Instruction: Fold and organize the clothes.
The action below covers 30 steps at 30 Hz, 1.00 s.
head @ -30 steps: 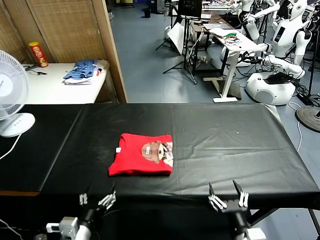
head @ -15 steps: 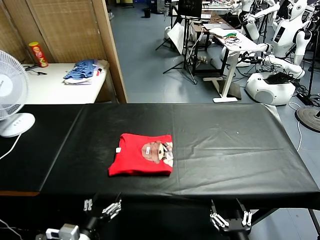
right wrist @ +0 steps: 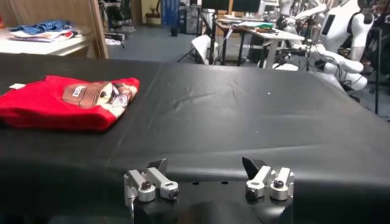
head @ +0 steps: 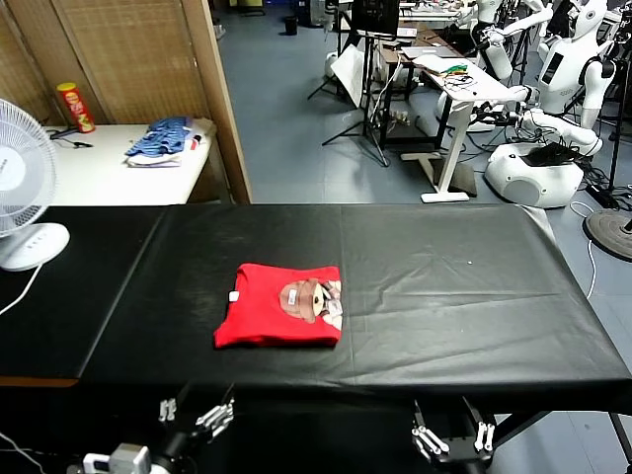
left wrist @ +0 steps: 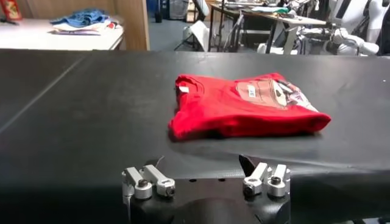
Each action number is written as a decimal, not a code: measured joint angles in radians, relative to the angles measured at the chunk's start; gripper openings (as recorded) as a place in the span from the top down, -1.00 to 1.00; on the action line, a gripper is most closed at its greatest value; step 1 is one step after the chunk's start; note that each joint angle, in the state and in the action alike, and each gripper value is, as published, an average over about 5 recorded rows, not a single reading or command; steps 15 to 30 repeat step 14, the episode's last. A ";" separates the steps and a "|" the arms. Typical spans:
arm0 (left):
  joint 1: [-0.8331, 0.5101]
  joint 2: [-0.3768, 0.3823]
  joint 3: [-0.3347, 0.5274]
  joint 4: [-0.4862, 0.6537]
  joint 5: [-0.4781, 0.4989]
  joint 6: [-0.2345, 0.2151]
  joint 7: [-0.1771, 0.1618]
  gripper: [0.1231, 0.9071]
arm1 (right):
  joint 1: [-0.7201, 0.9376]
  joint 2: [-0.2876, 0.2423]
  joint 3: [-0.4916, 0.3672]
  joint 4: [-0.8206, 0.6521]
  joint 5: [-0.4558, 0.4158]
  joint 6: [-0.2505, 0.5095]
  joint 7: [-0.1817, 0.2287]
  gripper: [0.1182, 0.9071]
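The clothes are one red T-shirt [head: 279, 306], folded into a flat rectangle left of centre on the black table [head: 454, 286]. Its white neck label and beige-brown print face up. Both grippers hang just in front of the table's near edge, apart from the shirt. My left gripper [head: 196, 415] is open and empty, just in front of the shirt. My right gripper [head: 449, 438] is open and empty too, well to the shirt's right. The left wrist view has the T-shirt [left wrist: 244, 106] straight beyond the left gripper [left wrist: 204, 165]. In the right wrist view the T-shirt [right wrist: 61, 103] sits off to one side of the right gripper [right wrist: 205, 164].
A white fan [head: 22, 188] stands at the table's left end. Behind it, a white side table holds a blue striped pile [head: 158, 140] and a red can [head: 75, 107]. A wooden post [head: 219, 99] rises behind the table. Other robots [head: 553, 109] and desks stand far right.
Both grippers have sunk a little in front of the table's front edge, the right one more than the left. The shirt has not moved.
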 joint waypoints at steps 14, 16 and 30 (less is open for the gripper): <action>0.008 -0.007 -0.008 -0.020 -0.001 0.021 0.003 -0.72 | -0.001 -0.001 0.000 0.000 0.000 0.000 -0.001 -0.72; 0.008 -0.007 -0.008 -0.020 -0.001 0.021 0.003 -0.72 | -0.001 -0.001 0.000 0.000 0.000 0.000 -0.001 -0.72; 0.008 -0.007 -0.008 -0.020 -0.001 0.021 0.003 -0.72 | -0.001 -0.001 0.000 0.000 0.000 0.000 -0.001 -0.72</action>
